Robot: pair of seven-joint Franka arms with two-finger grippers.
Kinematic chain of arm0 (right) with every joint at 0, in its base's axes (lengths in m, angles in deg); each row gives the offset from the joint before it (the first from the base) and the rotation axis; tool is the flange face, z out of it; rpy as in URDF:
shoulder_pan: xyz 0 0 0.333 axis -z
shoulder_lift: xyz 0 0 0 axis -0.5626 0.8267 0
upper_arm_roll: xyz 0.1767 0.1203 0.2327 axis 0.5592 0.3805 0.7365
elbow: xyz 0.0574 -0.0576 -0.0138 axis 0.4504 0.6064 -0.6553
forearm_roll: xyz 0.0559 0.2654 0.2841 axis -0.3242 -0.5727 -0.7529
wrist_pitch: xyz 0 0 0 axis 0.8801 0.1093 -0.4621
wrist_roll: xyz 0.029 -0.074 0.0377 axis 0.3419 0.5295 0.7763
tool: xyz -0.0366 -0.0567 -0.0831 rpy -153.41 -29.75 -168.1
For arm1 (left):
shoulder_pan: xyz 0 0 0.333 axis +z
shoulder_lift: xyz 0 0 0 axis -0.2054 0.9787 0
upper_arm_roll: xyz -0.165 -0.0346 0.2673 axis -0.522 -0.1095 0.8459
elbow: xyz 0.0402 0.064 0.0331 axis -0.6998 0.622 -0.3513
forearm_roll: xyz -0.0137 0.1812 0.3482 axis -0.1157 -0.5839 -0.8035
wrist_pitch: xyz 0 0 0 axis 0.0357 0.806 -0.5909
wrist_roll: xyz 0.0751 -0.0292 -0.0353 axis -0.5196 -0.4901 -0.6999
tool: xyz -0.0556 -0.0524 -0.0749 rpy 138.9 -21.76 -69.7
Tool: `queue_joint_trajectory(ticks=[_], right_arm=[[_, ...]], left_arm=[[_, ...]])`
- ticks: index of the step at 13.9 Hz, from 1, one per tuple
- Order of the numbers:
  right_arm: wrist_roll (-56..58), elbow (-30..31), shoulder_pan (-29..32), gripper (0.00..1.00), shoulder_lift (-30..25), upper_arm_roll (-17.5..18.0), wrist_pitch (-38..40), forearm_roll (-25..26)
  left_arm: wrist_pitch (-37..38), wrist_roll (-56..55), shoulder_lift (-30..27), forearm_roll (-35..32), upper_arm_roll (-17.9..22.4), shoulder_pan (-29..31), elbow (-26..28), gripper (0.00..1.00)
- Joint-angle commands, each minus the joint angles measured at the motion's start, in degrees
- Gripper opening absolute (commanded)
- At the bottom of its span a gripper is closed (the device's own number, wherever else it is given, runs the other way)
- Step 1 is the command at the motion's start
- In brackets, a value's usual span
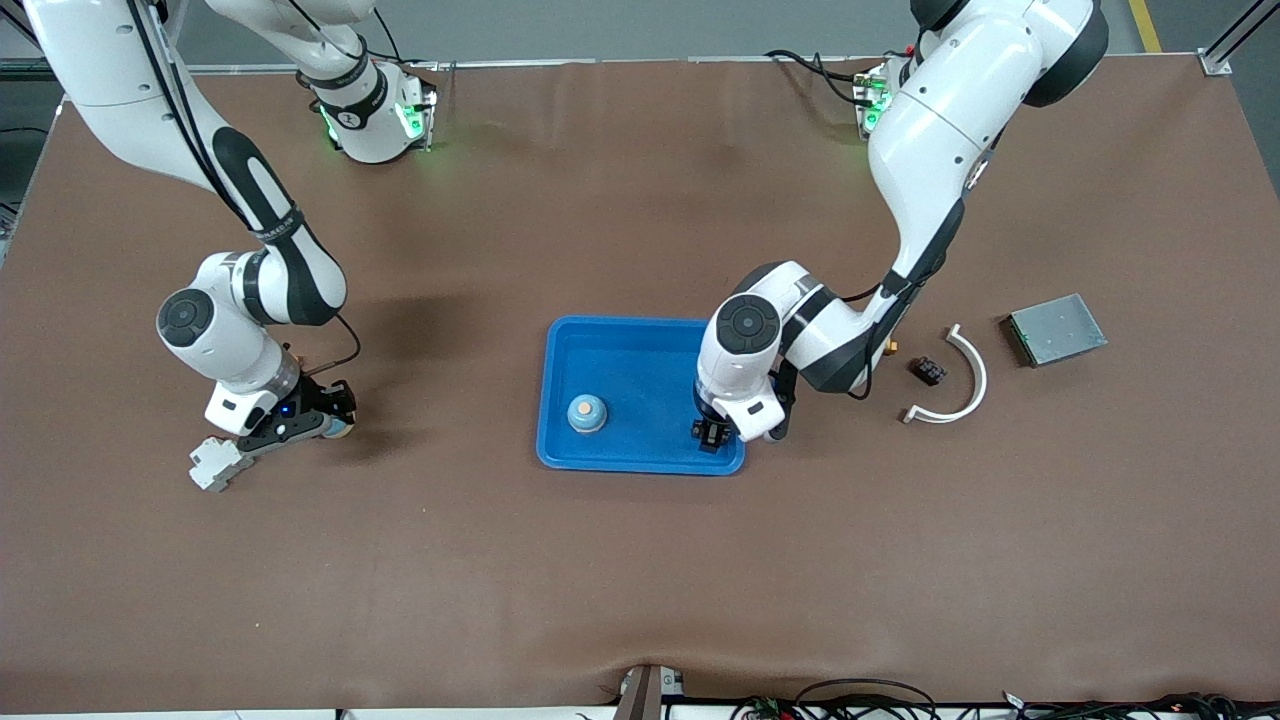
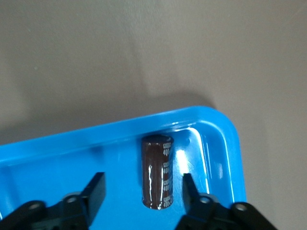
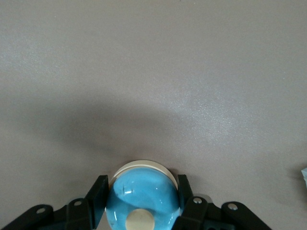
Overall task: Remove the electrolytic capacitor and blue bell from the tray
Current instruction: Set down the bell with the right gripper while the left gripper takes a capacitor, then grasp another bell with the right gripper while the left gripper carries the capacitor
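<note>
While the blue tray (image 1: 640, 345) sits mid-table as the biggest thing in view, the task turns on what lies in its corner toward the left arm's end and nearest the front camera: the electrolytic capacitor (image 2: 157, 172), a dark brown cylinder lying on its side on the tray floor. The left gripper (image 2: 143, 188) is down inside that corner with its fingers straddling the capacitor, one finger close against one flank and the other standing off a gap from the other flank, so the jaws are partly open and not yet pinching it. The capacitor's long axis runs crosswise to the line between the fingers, pointing away from the wrist toward the tray rim, which suits a squeeze across its width. A blue bell (image 1: 587, 414) with a pale button on top also stands in the tray, toward the right arm's end. The right gripper (image 3: 142, 199) is low over the bare table well away from the tray, clamped on a second blue bell-like dome (image 3: 142, 197), beside a small white block (image 1: 218, 464). Pale printing runs down the capacitor's sleeve, too blurred to read.
</note>
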Motion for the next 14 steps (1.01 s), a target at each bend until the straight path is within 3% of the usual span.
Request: queue_joint_trajectory(ticks=[1, 3, 4, 6, 8, 11, 14], right_arm=[[-0.18, -4.23, 0.60, 1.00, 1.21, 0.97, 5.01, -0.96], [-0.18, -10.98, 0.68, 1.00, 0.94, 1.06, 15.71, -0.96], [-0.18, -14.50, 0.60, 1.00, 0.85, 1.06, 21.16, -0.96], [-1.23, -20.49, -0.10, 1.00, 0.76, 1.14, 31.10, -2.88], [-6.74, -22.27, -2.81, 1.00, -0.02, 1.06, 33.52, -6.66], [-22.62, -22.45, -8.26, 1.00, -0.38, 1.14, 31.68, -6.94], [-43.45, -22.36, -17.92, 1.00, -1.34, 0.71, 28.96, -6.06]], left_arm=[[-2.09, -1.81, 1.65, -0.83, 0.78, -0.96, -1.54, 0.68], [-2.28, -1.72, 2.53, -0.92, 0.95, -1.05, -1.81, 0.59], [-2.28, -1.55, 2.54, -0.92, 1.21, -1.13, -1.81, 0.43], [-2.28, -1.19, 2.54, -0.83, 1.22, -1.05, -1.81, 0.01], [-2.28, -0.84, 2.54, -1.09, 1.22, -1.05, -1.72, 0.00], [-1.84, 0.47, 1.67, -1.44, 1.22, -0.87, -1.81, 0.00], [3.06, 0.83, -3.60, -0.66, 0.43, 0.88, -2.51, 0.00]])
